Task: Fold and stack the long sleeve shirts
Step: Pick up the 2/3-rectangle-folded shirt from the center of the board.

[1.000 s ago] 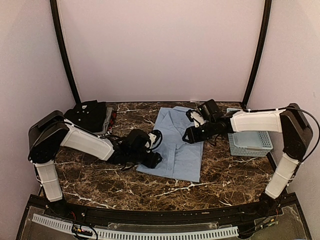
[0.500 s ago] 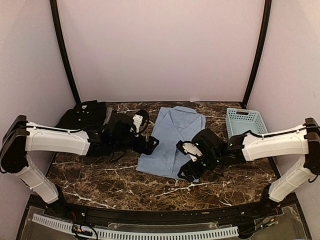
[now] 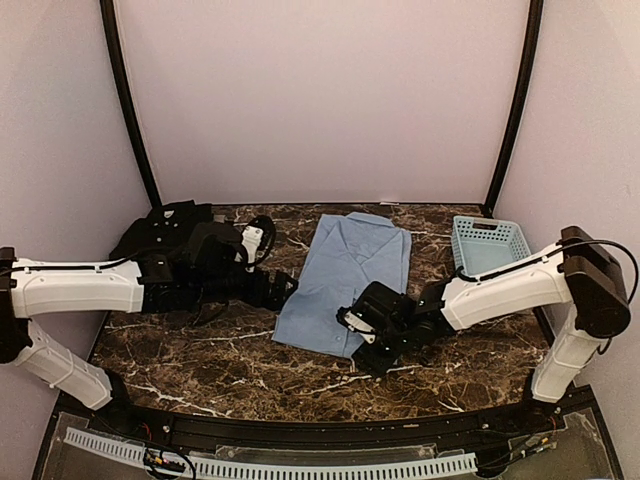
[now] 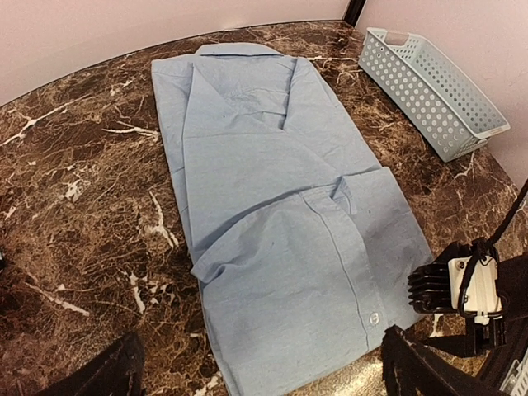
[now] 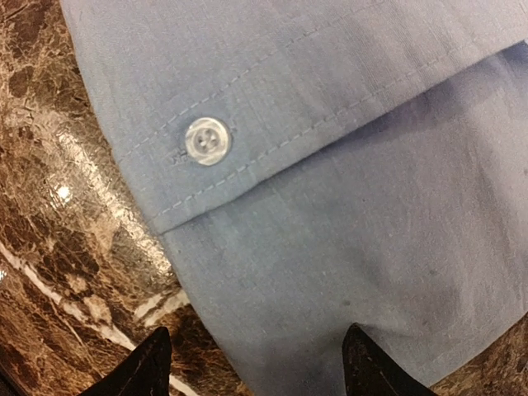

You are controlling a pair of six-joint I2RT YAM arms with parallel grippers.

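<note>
Dark veined marble table (image 3: 200,350) carries everything, ringed by pale pink walls. Its biggest load, the light blue shirt (image 3: 345,285), lies mid-table with its sleeves tucked in, a long panel that looks ready for a crosswise fold. At far left sits the black shirt (image 3: 165,228), folded, likely the base of the stack. The basket (image 3: 488,224) stands aside at far right. The left gripper (image 3: 282,287) hovers by the blue shirt's left edge, jaws apart. The right gripper (image 5: 257,363), jaws also apart, straddles the near hem corner beside a button (image 5: 207,140), seemingly to pinch it.

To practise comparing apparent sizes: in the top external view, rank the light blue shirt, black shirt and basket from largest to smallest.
1. Light blue shirt.
2-3. Black shirt and basket look similar; the arms partly cover both, so they are left unranked.
</note>
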